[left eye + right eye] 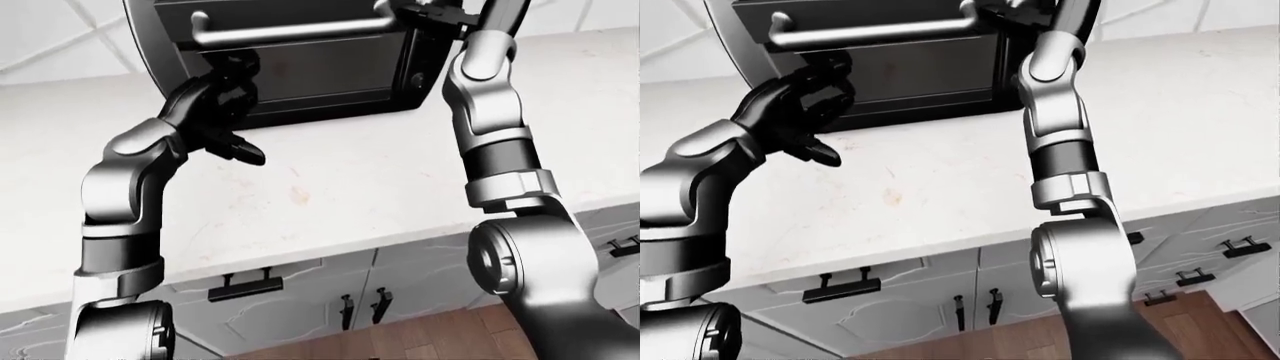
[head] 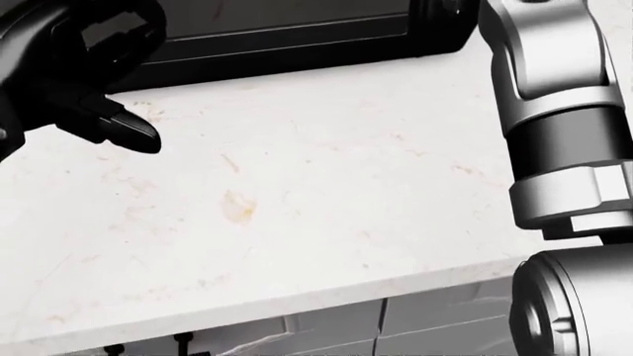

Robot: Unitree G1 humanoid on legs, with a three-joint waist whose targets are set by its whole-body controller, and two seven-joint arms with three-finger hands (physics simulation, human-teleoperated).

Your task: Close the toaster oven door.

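The black toaster oven (image 1: 300,75) stands on the counter at the top of the left-eye view. Its door faces me, nearly upright, with a grey bar handle (image 1: 290,31) across its top. My left hand (image 1: 228,120) hovers in front of the door's lower left corner, fingers spread and a fingertip (image 2: 128,132) pointing down-right, holding nothing. My right hand (image 1: 432,16) is at the handle's right end, by the oven's top right corner. The picture's top edge cuts its fingers, so its grip is unclear.
The white marbled counter (image 1: 360,180) runs across the view, its edge low in the head view. Below it are grey cabinet doors (image 1: 300,300) with dark pulls (image 1: 245,285), and wood floor (image 1: 420,341). My right forearm (image 2: 564,133) fills the head view's right side.
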